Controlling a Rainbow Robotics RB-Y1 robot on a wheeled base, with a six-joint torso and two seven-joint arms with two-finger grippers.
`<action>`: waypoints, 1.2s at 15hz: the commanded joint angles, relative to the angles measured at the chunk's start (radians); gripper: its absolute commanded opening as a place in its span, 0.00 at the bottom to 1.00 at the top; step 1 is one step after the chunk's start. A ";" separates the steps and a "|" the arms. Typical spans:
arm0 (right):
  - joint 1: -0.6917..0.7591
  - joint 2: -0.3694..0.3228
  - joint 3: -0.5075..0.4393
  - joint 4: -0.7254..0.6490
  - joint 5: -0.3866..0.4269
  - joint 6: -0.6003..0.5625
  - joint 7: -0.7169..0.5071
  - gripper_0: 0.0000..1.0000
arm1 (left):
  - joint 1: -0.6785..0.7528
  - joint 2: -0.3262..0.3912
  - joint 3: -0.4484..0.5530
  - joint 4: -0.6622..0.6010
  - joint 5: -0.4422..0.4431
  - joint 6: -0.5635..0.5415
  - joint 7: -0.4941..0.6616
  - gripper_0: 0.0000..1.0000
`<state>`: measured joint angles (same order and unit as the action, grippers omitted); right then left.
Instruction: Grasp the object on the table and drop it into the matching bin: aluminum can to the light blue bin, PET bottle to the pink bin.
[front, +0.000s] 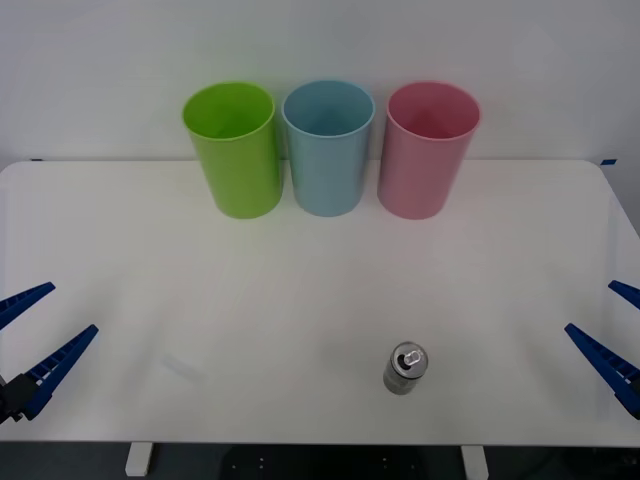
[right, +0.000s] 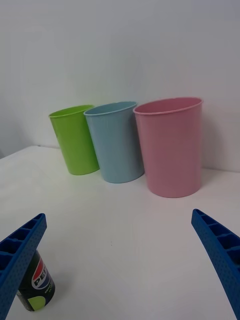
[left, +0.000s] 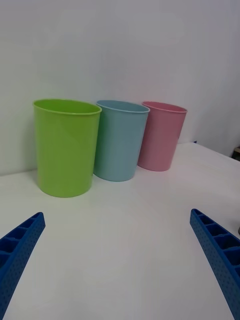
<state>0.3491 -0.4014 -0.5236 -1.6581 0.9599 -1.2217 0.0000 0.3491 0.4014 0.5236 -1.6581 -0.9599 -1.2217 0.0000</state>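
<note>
The right gripper (front: 615, 335) is waiting with fingers spread wide at the table's (front: 300, 300) right edge, the left gripper (front: 35, 335) likewise at the left. The aluminum can (front: 405, 368) is standing upright near the front edge, nearer the right arm, so that arm should probably be closing squarely around its body. The light blue bin (front: 328, 148) is standing between the lime-green bin (front: 233, 150) and pink bin (front: 428, 150); all seem empty, though their floors are partly hidden.
</note>
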 joint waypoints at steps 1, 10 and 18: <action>0.000 0.000 0.000 0.000 0.000 0.000 0.000 1.00 | 0.000 0.000 0.000 0.000 0.000 0.000 0.000 1.00; 0.028 0.004 0.016 0.011 -0.017 -0.036 0.011 1.00 | 0.000 0.000 0.000 0.000 0.000 0.000 0.000 1.00; 0.111 -0.027 0.047 0.011 -0.024 -0.091 0.081 1.00 | 0.000 0.000 0.000 0.000 0.000 0.000 0.000 1.00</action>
<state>0.4533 -0.4247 -0.4814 -1.6476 0.9359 -1.3115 0.0742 0.3490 0.4014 0.5236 -1.6581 -0.9599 -1.2217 0.0000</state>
